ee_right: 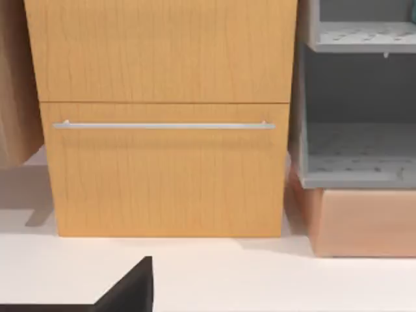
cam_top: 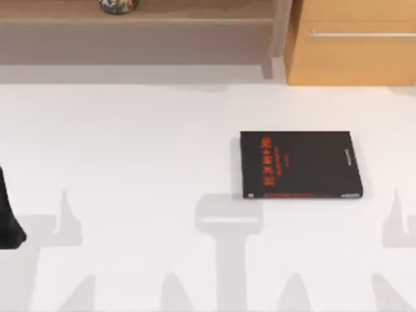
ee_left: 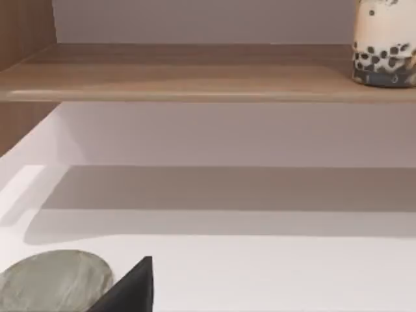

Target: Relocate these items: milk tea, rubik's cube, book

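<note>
From above I see the milk tea (cam_top: 118, 6) sitting on the wooden shelf (cam_top: 195, 16) at the back left of the counter (cam_top: 130, 162); the left wrist view shows it upright, a pale cup with dark pearls at its base. I judge it moderately heavy with liquid, top-loaded, smooth and a bit slippery, so I would grip it around the lower body, squeezing gently and keeping it vertical.

A black book (cam_top: 300, 164) with red lettering lies flat on the counter right of centre, well apart from the cup. It is the book I am after. I do not make out the rubik's cube.

My left arm (cam_top: 8, 221) is a dark shape at the counter's left edge; I cannot tell how its claw stands. The left wrist view also shows a grey rounded object (ee_left: 55, 281) close by on the counter. The right wrist view faces a wooden drawer cabinet (ee_right: 162, 117) with a metal handle (ee_right: 162, 125); I cannot tell the right claw's state either.
</note>
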`<move>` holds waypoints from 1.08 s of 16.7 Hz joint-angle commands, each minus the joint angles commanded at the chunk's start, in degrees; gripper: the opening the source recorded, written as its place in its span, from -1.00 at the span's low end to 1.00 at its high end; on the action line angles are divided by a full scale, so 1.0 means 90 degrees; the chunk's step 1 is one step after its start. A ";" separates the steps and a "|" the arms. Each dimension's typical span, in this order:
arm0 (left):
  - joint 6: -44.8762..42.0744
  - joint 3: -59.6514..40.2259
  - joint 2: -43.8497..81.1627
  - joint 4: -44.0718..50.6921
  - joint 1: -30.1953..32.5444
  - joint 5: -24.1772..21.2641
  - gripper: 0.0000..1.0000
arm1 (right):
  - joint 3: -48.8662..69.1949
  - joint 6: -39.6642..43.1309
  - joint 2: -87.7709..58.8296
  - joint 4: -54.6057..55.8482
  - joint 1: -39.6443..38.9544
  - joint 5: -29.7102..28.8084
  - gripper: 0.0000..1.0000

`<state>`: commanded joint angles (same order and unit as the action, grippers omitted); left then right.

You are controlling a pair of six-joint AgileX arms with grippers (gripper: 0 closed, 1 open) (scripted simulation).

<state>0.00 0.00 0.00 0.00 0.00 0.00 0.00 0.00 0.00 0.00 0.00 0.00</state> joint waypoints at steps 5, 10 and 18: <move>0.0001 -0.0322 0.0409 -0.0265 0.0112 0.0095 1.00 | 0.0000 0.0000 0.0000 0.0000 0.0000 0.0000 1.00; 0.0001 -0.1664 0.2434 -0.1368 0.0580 0.0493 1.00 | 0.0000 0.0000 0.0000 0.0000 0.0000 0.0000 1.00; -0.0012 -0.4484 0.8084 -0.3685 0.1556 0.1340 1.00 | 0.0000 0.0000 0.0000 0.0000 0.0000 0.0000 1.00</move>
<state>-0.11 -40.35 72.76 -33.17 14.00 12.06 0.00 0.00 0.00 0.00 0.00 0.00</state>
